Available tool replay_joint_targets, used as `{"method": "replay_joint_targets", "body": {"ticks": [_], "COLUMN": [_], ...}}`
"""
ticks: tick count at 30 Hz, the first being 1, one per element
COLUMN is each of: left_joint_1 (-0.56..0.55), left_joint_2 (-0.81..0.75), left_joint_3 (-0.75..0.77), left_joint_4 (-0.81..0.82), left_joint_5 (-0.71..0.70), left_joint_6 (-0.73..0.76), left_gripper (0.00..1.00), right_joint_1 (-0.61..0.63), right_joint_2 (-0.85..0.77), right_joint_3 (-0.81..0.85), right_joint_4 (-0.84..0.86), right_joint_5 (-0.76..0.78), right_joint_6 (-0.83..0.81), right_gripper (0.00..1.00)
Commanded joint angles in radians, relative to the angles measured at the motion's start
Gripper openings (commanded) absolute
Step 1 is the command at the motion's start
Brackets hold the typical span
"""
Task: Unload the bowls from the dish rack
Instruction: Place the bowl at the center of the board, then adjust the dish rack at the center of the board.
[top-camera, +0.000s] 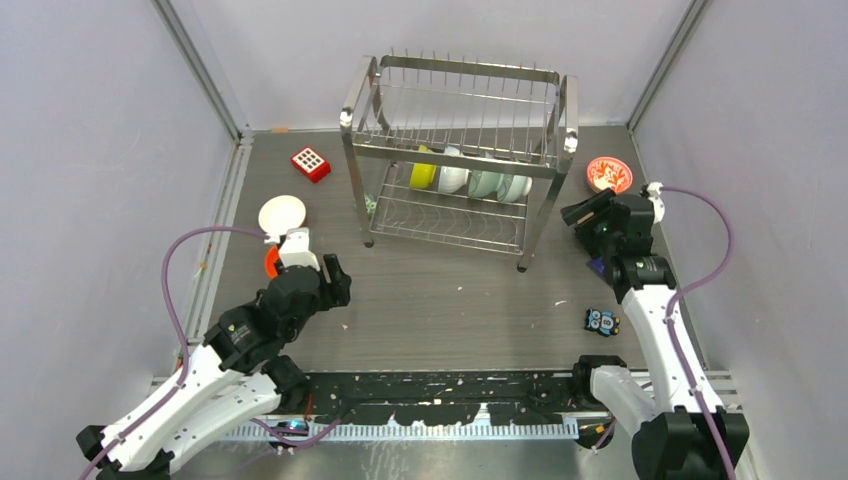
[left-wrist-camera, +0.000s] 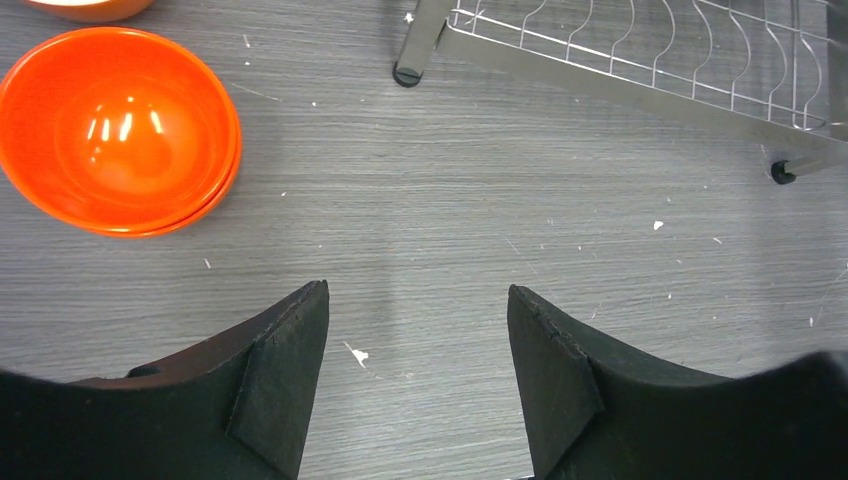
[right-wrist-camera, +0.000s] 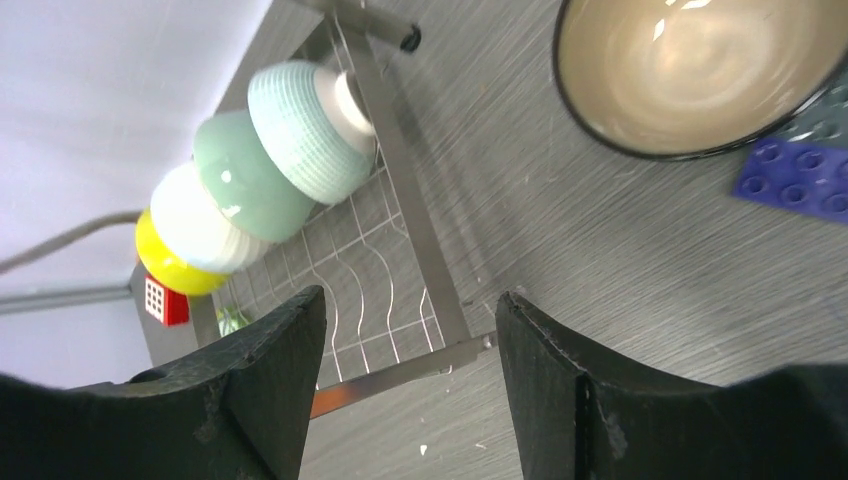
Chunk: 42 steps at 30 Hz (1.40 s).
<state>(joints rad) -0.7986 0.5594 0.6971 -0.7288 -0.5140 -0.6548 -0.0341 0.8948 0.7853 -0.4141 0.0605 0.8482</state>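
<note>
The dish rack (top-camera: 455, 160) stands at the back middle of the table. On its lower tier a yellow bowl (top-camera: 424, 175), a white bowl (top-camera: 452, 178) and two pale teal bowls (top-camera: 485, 183) stand on edge in a row; the right wrist view shows the same row (right-wrist-camera: 250, 180). An orange bowl (left-wrist-camera: 118, 125) sits upright on the table, up and left of my open, empty left gripper (left-wrist-camera: 418, 300). My right gripper (right-wrist-camera: 412, 305) hangs open and empty beside the rack's right front leg. A dark-rimmed beige bowl (right-wrist-camera: 690, 60) rests on the table close by it.
A white bowl (top-camera: 282, 214) sits left of the rack, and a red-and-white patterned bowl (top-camera: 609, 174) to its right. A red dotted block (top-camera: 311, 163) lies at the back left. A purple brick (right-wrist-camera: 795, 175) and a small blue toy (top-camera: 601, 321) lie near the right arm.
</note>
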Motion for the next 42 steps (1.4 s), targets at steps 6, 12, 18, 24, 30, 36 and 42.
{"method": "replay_joint_targets", "body": {"ticks": [6,12,18,24,30,36,42], "left_joint_1": [-0.004,-0.004,-0.004,-0.004,-0.004,-0.004,-0.004], "left_joint_2": [0.001,-0.031,-0.042,-0.045,-0.142,-0.013,0.367], "left_joint_3": [0.049,0.045,0.046,0.008,-0.174,-0.384,-0.315], "left_joint_4": [-0.043,-0.054,-0.063,0.045,0.496,1.203,1.523], "left_joint_5": [-0.047,-0.065,-0.076,-0.046,0.058,0.124,0.163], "left_joint_6": [-0.02,-0.022,-0.022,-0.003,0.124,0.244,0.281], "left_gripper": [0.68,0.67,0.67,0.67,0.67,0.64,0.63], "right_joint_1": [0.034,0.095,0.136,0.169,0.171,0.17,0.17], "right_joint_2": [0.064,0.083,0.079,0.041,-0.018,-0.105,-0.175], "right_joint_3": [-0.046,-0.074,-0.102,-0.151,-0.169,-0.223,-0.286], "right_joint_4": [0.178,0.236,0.253,0.259,0.195,0.156,0.143], "right_joint_5": [-0.185,-0.204,-0.205,-0.201,-0.156,-0.095,-0.085], "right_joint_6": [0.021,0.049,0.073,0.099,0.062,0.052,0.074], "right_gripper": [0.67,0.66,0.65,0.65,0.65,0.66,0.66]}}
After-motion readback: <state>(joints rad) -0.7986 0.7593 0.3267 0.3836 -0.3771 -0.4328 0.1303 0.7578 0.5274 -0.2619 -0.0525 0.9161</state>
